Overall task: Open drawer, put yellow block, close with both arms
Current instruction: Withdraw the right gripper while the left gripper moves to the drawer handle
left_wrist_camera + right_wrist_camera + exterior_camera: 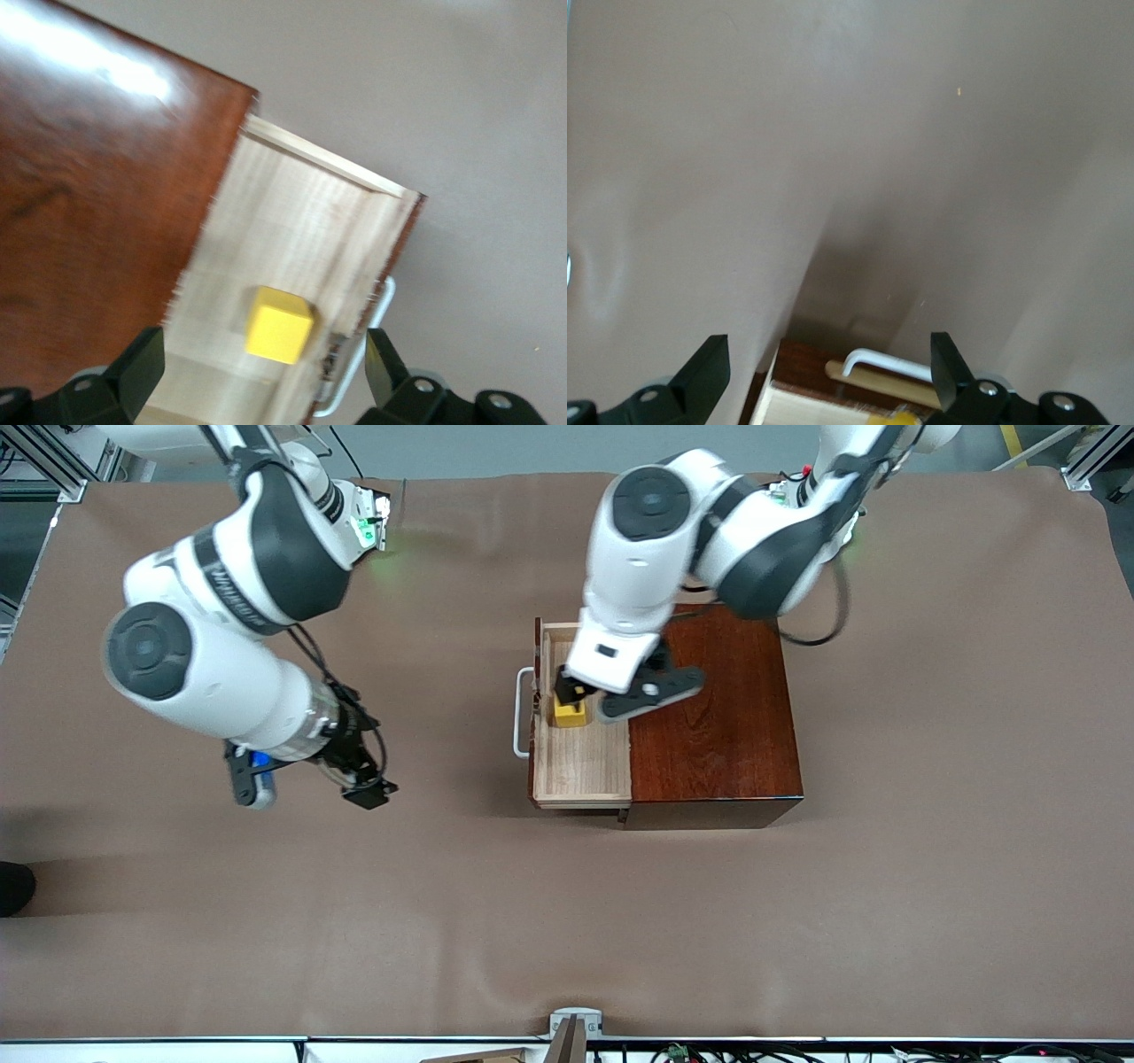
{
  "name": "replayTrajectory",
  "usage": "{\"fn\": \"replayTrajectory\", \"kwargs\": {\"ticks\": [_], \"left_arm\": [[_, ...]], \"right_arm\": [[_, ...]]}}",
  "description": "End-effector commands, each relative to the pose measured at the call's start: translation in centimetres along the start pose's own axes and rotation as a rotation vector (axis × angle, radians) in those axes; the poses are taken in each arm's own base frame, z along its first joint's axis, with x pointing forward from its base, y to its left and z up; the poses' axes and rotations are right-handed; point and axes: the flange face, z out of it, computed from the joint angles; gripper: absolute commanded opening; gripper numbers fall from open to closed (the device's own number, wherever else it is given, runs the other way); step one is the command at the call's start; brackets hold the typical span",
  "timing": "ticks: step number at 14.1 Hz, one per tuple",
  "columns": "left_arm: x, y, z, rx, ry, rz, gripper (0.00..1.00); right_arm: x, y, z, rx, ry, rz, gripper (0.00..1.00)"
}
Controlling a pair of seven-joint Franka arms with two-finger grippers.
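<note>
Left claw (578,698) released, fingers (137,372) spread wide, hovering over the pulled-out drawer (585,766) of the reddish-brown wooden box (718,717). Yellow block (570,713) resting free on the drawer's pale floor, near the front panel with the white U-shaped handle (521,713). Right claw (306,784) released too, waiting above bare bench (567,921) toward the right arm's end.
</note>
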Motion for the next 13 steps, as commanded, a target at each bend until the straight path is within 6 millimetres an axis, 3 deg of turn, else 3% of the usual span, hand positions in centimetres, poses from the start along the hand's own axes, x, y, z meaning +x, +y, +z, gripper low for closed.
{"fn": "replayTrajectory", "kwargs": {"ticks": [1,5,7,9,13], "left_arm": [[-2.4,3.3,2.7,-0.031,0.049,-0.059,1.0],[-8.0,6.8,8.4,-0.018,0.104,-0.105,1.0],[-10.3,8.1,10.0,-0.049,0.13,-0.117,1.0],[-11.4,9.0,12.5,-0.081,0.131,-0.134,1.0],[-13.9,10.4,14.6,-0.114,0.127,-0.21,1.0]], "right_arm": [[3.3,1.5,-2.4,-0.017,-0.016,-0.11,1.0],[8.0,3.9,-5.8,-0.042,-0.031,-0.281,1.0],[9.9,5.4,-7.3,-0.05,-0.039,-0.379,1.0],[11.3,6.7,-8.3,-0.064,-0.051,-0.464,1.0],[13.0,8.5,-9.8,-0.078,-0.061,-0.629,1.0]]}}
